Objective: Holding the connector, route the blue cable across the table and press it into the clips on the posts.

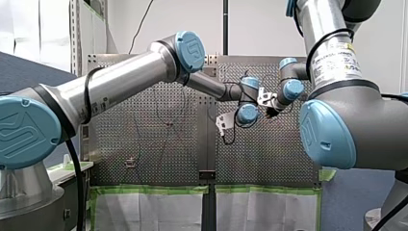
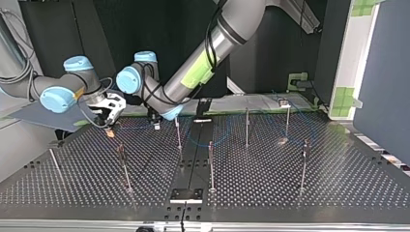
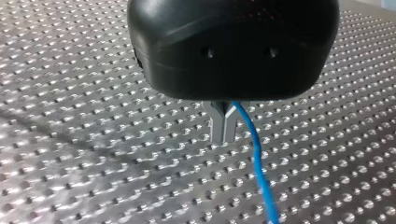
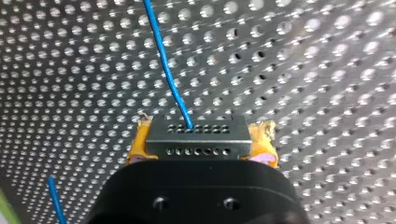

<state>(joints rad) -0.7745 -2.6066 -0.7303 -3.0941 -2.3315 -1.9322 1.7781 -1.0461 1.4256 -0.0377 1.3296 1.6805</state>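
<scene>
So my right gripper point(image 4: 203, 135) is clamped shut on the connector point(image 4: 196, 140), a little grey metal block with two rows of tiny holes, squeezed from both sides by the yellow pads point(image 4: 138, 140). The blue cable point(image 4: 166, 70) comes straight out of the connector's front face and runs off ahead over the perforated table point(image 4: 303, 60). There's another short bit of blue cable down beside the gripper body too. My left gripper point(image 3: 223, 123) has its metal fingers point(image 3: 217, 126) pressed together just above the table, and the cable comes out right at their base and trails away across the holes, so it looks pinched on the cable. In the top view both grippers sit low at the table's far left part, near each other but apart: the right one point(image 2: 110, 129) further left, the left one point(image 2: 155, 124) just beside a thin post point(image 2: 178, 133). A faint blue line runs between them. More of the cable loops loosely around the middle posts point(image 2: 247, 126), lying close to the table point(image 2: 290, 183). Whether it sits in any clip is too small to tell. The front view just shows both arms reaching in toward the table's middle, wrists close together.
</scene>
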